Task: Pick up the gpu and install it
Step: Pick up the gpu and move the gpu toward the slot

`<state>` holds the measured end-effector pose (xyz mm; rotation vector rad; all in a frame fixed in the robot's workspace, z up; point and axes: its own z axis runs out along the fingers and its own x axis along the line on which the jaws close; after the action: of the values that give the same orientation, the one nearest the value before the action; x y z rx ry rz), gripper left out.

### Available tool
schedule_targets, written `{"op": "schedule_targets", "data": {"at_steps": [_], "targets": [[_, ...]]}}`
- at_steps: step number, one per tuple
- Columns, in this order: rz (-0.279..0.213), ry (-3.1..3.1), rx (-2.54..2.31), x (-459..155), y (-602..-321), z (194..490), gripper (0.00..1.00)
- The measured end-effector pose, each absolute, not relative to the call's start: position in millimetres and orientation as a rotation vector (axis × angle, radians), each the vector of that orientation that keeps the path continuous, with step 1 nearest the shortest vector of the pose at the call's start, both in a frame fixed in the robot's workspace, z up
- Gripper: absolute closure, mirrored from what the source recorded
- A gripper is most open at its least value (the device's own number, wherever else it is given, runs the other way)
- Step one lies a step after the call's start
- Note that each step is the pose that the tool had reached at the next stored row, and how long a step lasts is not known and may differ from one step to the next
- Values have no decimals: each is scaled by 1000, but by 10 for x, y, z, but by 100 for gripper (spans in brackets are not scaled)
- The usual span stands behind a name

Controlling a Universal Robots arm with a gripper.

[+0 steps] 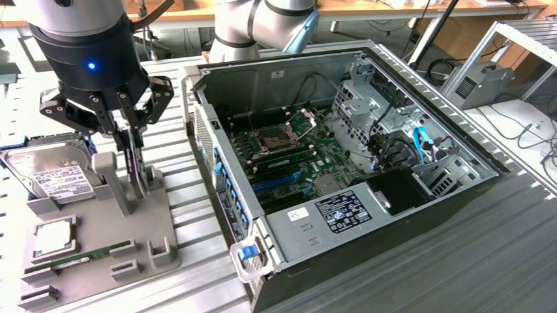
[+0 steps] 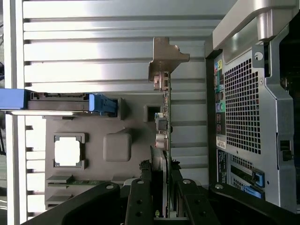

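Fingers [image 1: 129, 134] narrow, closed from both sides on the top edge of the gpu [image 1: 137, 171]; as far as the exterior view tells, you have the card pinched. The card hangs upright on edge above the grey holder [image 1: 104, 248], at the exterior view's left. By my reading it is already lifted out.

Handling, judged: light, stiff, thin, and fragile at its components and contact edge. A bare stretch of board edge near mid-length looks the safest hold, so the card hangs level. Expect it to tilt in a narrow pinch.

The holder carries a hard drive [image 1: 52, 173] at its far end, with a processor [image 1: 54, 238] and a RAM stick [image 1: 78, 257] nearer. The open computer case [image 1: 252, 78] lies just beside the holder, on the exterior view's right, with the motherboard [image 1: 301, 153] exposed.

Surface [image 1: 200, 274]: ribbed metal slats, hard and smooth. Room: lab benches with cables at the far side, and a metal rack [image 1: 522, 39] at the exterior view's right.

Wrist view: you look along the card's thin edge. The black fingers [image 2: 146, 185] flank the gpu [image 2: 165, 122] closely on both sides. Its silver bracket [image 2: 165, 61] sits at the end away from them. The card runs between the holder's body [image 2: 117, 145] and the case's perforated rear panel [image 2: 239, 103].
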<state>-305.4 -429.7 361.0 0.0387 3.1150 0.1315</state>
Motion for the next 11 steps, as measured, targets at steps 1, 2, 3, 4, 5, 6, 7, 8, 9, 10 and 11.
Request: {"op": "schedule_targets", "data": {"at_steps": [1,2,3,4,5,6,7,8,9,10,11], "targets": [[132,3115,39,-3054,-4295,3618,74],[132,3115,39,-3055,-4291,3634,74],[133,3115,39,-3055,-4289,3642,74],[133,3115,39,-3054,-4288,3649,74],[133,3115,39,-3054,-4286,3656,74],[133,3115,39,-3054,-4284,3663,74],[134,3115,39,-3054,-4282,3671,74],[134,3115,39,-3054,-4280,3676,74],[134,3115,39,-3054,-4278,3685,74],[135,3115,39,-3054,-4275,3694,74],[135,3115,39,-3054,-4273,3703,74]]}}
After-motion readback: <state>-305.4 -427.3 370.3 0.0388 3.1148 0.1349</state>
